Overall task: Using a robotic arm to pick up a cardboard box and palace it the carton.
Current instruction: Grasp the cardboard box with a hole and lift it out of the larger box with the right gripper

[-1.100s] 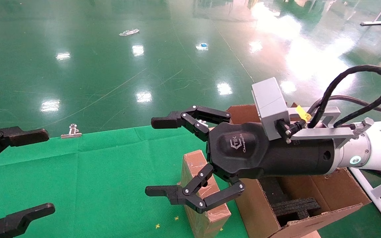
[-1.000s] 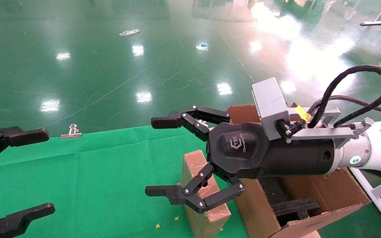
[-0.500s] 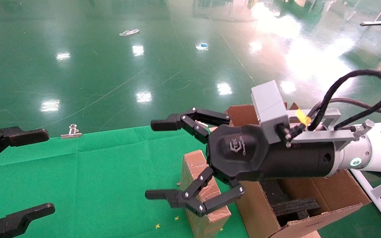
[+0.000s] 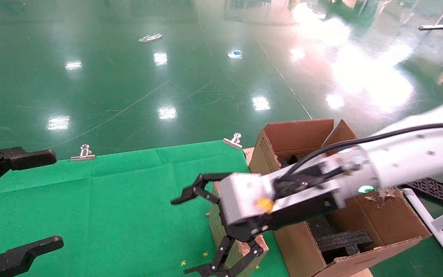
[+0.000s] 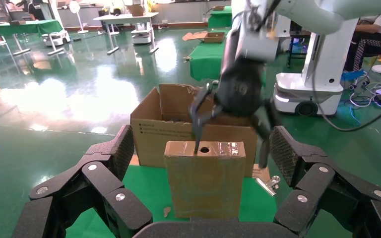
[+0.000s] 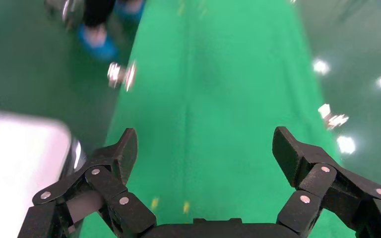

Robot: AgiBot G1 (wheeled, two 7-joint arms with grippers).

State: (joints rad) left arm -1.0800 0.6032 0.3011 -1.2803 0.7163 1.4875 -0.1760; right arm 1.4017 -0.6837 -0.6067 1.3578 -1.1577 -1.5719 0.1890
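The right end effector (image 4: 196,234) hangs over the cardboard box (image 4: 240,252), fingers spread wide. The carton (image 4: 360,231) sits just beside the box.

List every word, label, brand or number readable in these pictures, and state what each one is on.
No text can be read out in full.
Carton: a few lines of small black print on its side wall, too small to read.
Yellow tag on the wrist behind the right claw: blurred, nothing legible.
Cardboard box: plain, with no print showing.
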